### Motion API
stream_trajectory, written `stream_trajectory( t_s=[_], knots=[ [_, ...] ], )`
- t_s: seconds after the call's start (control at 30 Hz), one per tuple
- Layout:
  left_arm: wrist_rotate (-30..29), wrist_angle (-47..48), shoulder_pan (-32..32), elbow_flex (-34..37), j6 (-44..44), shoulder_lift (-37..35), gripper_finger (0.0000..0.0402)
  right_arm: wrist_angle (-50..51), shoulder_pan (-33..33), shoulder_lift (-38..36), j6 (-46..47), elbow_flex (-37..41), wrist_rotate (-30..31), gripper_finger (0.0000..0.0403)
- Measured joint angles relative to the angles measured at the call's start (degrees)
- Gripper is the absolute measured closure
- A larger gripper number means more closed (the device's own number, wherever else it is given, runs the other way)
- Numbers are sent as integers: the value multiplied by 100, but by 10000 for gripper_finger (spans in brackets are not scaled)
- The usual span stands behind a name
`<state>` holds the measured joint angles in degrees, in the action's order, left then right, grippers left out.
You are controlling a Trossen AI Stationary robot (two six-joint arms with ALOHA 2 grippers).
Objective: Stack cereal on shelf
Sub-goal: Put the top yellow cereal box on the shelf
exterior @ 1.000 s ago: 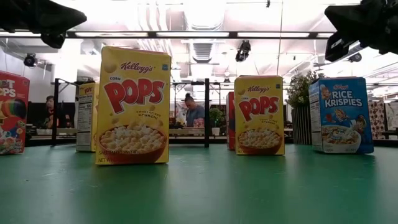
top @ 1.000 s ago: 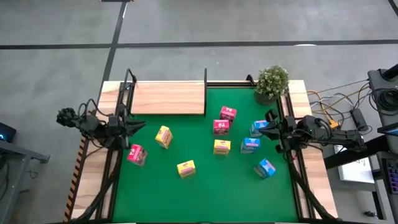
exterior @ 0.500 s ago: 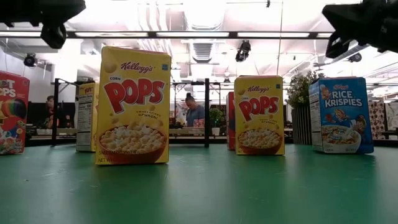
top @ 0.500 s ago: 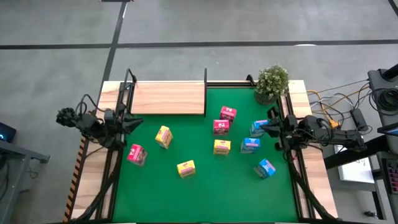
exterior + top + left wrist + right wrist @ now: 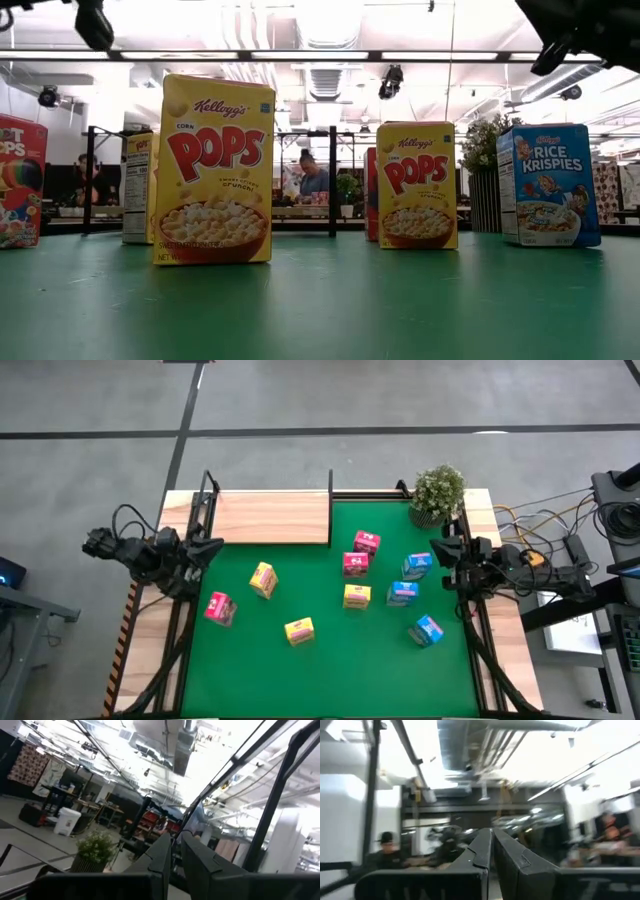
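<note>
Both arms hang raised at the worktop's side edges — left end effector (image 5: 212,544) and right end effector (image 5: 440,547) pressed together, empty. Cereal boxes (image 5: 356,596) stand scattered on the green mat (image 5: 330,670); the shelf (image 5: 270,517) is bare. Only nine boxes can be made out.

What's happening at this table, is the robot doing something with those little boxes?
Nothing is being handled right now. Small yellow, pink and blue cardboard cereal boxes stand scattered on the green mat; the light-wood shelf board is bare. The left gripper and right gripper hang shut at the table's sides, holding nothing.
</note>
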<state>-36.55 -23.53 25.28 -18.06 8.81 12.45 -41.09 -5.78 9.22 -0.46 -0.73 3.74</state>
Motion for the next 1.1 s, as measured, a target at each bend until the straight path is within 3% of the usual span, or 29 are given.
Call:
stream_trajectory(
  t_s=[0.17,0.3,0.5,0.67,0.73,0.8,0.93,1.1],
  knots=[
    [-216,284,1,-667,423,913,373,-443,-18,284,-693,-2,532,394],
    [-643,2216,2,-1644,1360,1561,373,-463,-31,468,-1026,-188,874,394],
    [-1068,6497,-24,-3412,4529,2675,373,-142,-26,820,-1327,-560,899,394],
    [-254,9545,-44,-4298,7806,3645,373,55,-26,1180,-1563,-806,987,394],
    [231,9940,-44,-4357,8661,3958,373,57,-26,1323,-1653,-891,987,394],
    [613,9828,-44,-4342,8990,4209,373,59,-26,1431,-1736,-969,985,394],
    [713,9274,-109,-4358,8959,4644,372,56,-26,1629,-1797,-1132,987,394],
    [709,9231,-173,-4510,8872,5085,352,59,-26,1847,-1919,-1304,987,394]
  ],
)
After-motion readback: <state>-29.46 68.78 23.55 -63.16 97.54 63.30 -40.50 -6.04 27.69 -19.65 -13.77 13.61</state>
